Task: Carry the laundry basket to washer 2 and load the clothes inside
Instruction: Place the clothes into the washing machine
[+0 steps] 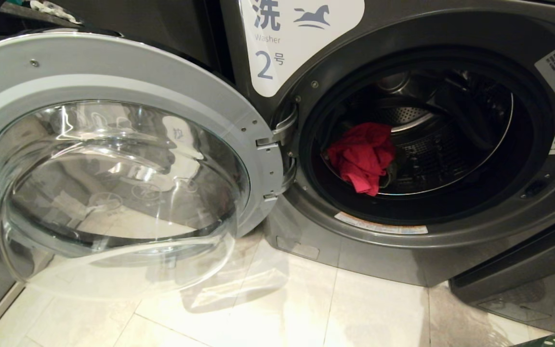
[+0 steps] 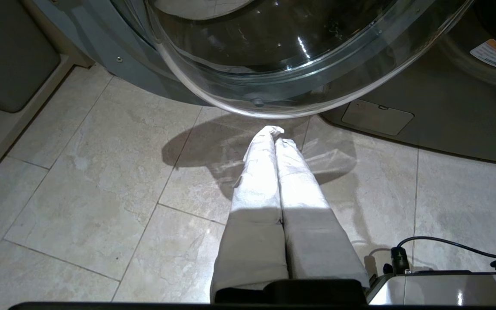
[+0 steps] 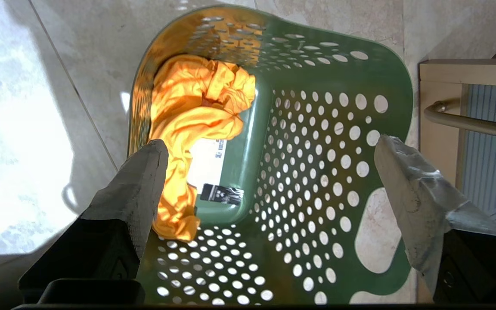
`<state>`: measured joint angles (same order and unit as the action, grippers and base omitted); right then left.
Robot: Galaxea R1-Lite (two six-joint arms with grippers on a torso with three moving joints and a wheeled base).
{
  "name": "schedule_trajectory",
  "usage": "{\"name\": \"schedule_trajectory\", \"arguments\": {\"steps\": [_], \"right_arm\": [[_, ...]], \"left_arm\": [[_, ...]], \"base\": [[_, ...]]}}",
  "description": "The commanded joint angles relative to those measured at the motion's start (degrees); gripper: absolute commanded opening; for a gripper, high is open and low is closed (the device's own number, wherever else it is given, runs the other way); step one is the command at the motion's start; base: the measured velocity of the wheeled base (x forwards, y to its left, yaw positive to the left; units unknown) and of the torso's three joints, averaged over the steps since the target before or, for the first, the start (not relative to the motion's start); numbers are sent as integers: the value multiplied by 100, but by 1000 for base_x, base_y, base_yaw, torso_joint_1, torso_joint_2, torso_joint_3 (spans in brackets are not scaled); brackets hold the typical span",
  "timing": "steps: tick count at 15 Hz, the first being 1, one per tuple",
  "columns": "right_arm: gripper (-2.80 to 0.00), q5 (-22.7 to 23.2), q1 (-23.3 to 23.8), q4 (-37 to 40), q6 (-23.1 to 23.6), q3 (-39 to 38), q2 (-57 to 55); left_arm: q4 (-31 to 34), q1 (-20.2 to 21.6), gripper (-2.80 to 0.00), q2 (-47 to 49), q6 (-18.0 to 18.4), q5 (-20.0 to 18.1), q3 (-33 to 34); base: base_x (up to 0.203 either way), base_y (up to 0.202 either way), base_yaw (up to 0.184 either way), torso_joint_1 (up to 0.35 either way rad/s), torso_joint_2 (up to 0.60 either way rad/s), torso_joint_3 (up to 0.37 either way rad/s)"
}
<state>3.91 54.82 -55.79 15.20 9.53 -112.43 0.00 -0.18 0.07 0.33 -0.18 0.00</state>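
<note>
Washer 2 (image 1: 403,260), dark grey with a white label bearing a blue horse and the numeral 2, fills the head view; its round glass door (image 1: 113,168) stands swung wide open to the left. A red cloth (image 1: 362,154) lies inside the drum. In the right wrist view the dark green laundry basket (image 3: 317,172) sits on the floor with a yellow-orange cloth (image 3: 196,112) on its bottom. My right gripper (image 3: 269,146) hangs open above the basket's mouth, holding nothing. A corner of the basket (image 1: 554,341) shows at the head view's lower right. My left gripper (image 2: 277,131) is shut, parked low over the tiles under the door.
Pale floor tiles (image 1: 268,308) spread before the washer. The open glass door (image 2: 299,64) overhangs the floor near my left gripper. A wooden frame with a metal rail (image 3: 463,120) stands beside the basket. A black coiled cable (image 2: 467,254) lies by my base.
</note>
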Motion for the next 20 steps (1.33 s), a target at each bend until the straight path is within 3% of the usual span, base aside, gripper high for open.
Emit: {"name": "schedule_trajectory", "arguments": {"steps": [1,5,11,15,19,20], "right_arm": [[0,4,-7,-55,97,-53,77],[0,5,-11,-64,113,-65,99],[0,49,-16,-37,106,-259,90],[0,1142,-140,-46,284,-201,-137],[0,2734,-289,-48,1247,-20,-401],[0,2849,-408,-61,1382,77,-356]], "left_arm": [[0,1,-280,1,2,1,0],[0,1,-280,1,2,1,0],[0,1,-280,1,2,1,0],[0,1,-280,1,2,1,0],[0,1,-280,1,2,1,0],[0,1,-280,1,2,1,0]], "base": [[0,0,0,0,0,0],[-1,1,-19,2,1,1],[-1,8,-169,6,2,1],[-2,7,-155,3,4,3],[0,0,-18,-1,1,-1],[0,0,0,0,0,0]]}}
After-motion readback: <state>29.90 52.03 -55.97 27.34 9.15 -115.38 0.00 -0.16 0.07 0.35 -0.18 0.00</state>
